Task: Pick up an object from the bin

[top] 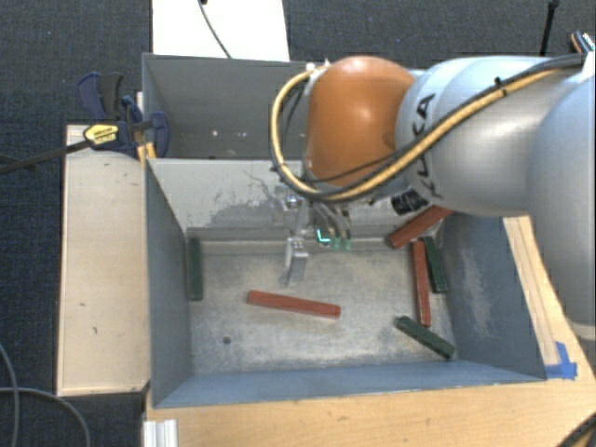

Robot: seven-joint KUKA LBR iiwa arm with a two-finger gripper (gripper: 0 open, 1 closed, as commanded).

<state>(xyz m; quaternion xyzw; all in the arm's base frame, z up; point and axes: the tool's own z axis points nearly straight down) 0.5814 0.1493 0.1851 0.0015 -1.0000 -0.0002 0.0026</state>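
My gripper (296, 266) hangs below the orange cover near the back middle of the bin, its grey finger pointing down at the floor. A flat red-brown stick (292, 304) lies on the bin floor just in front of and below it, not touching it. Nothing shows between the fingers.
A dark green stick (195, 268) lies along the left wall. At the right, red-brown sticks (421, 282) and a dark green stick (436, 266) lean by the wall, and another green stick (425, 337) lies at the front right. The arm covers the bin's back right.
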